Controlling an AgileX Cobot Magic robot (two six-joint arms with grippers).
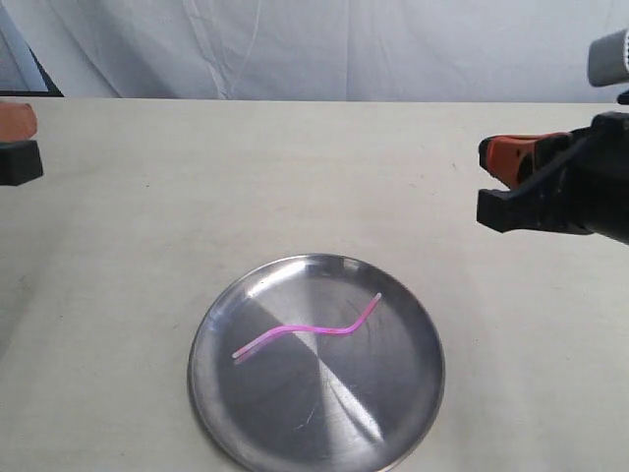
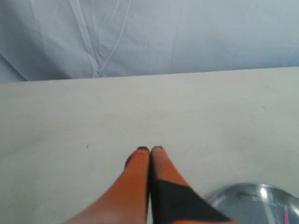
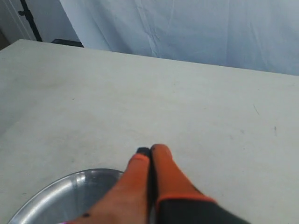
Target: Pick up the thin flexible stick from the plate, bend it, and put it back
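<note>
The thin flexible stick (image 1: 307,330), pink and bent into a wavy shape, lies across the round silver plate (image 1: 246,423) near the table's front. A sliver of the stick (image 2: 286,216) and the plate rim (image 2: 243,191) show in the left wrist view. My left gripper (image 2: 150,149) is shut with nothing in it, far off at the left edge (image 1: 15,143) of the exterior view. My right gripper (image 3: 150,150) is shut and empty too, held above the table (image 1: 484,182) to the right of and behind the plate (image 3: 56,191).
The pale table top (image 1: 295,177) stretches around the plate. A white cloth backdrop (image 1: 324,44) hangs behind the table's far edge. A dark stand (image 3: 27,18) stands at one back corner.
</note>
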